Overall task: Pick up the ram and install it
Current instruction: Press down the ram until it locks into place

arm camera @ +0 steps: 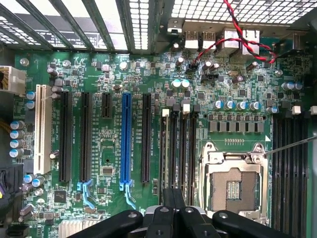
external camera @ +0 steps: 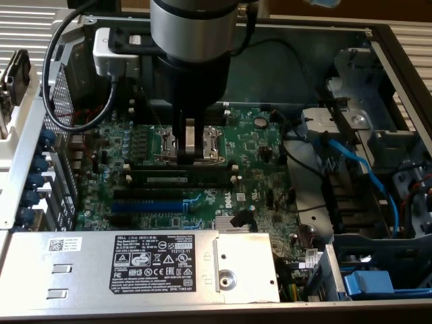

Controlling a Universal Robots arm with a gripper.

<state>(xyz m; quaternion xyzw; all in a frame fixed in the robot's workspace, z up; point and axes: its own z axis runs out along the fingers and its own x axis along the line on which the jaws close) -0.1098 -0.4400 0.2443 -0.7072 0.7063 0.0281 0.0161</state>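
Fingers point(external camera: 191, 138) of the dark, silver-tipped gripper point(external camera: 191, 160) are pressed tight together, no gap, nothing clamped btwn them. They point straight down from the thick grey arm point(external camera: 192, 30) into the open PC case. In the wrist view the shut gripper point(arm camera: 173, 194) hangs over the group of long black memory slots w/ white end clips point(arm camera: 178, 148).

Ram, a long thin dark-green circuit-board stick w/ a small white label point(external camera: 177, 177), stands upright on its edge in a slot on the green motherboard point(external camera: 260, 152), just beside the silver metal CPU socket point(external camera: 213, 143) on the side twd the camera. Fingertips sit at the stick's top edge, approx. mid-length; can't tell if they actually touch. In the wrist view the stick can't be told apart from the slots.

Other bits:
- Bright blue expansion slot point(external camera: 145, 206) lies parallel to the ram, nearer the camera.
- Grey metal power-supply box w/ a black label point(external camera: 88, 266) is at the front.
- Light-blue flat cable point(external camera: 361, 172) runs thru the drive area on the exterior view's right.
- Twisted red-and-black wires point(arm camera: 237, 29) cross by the rear ports.
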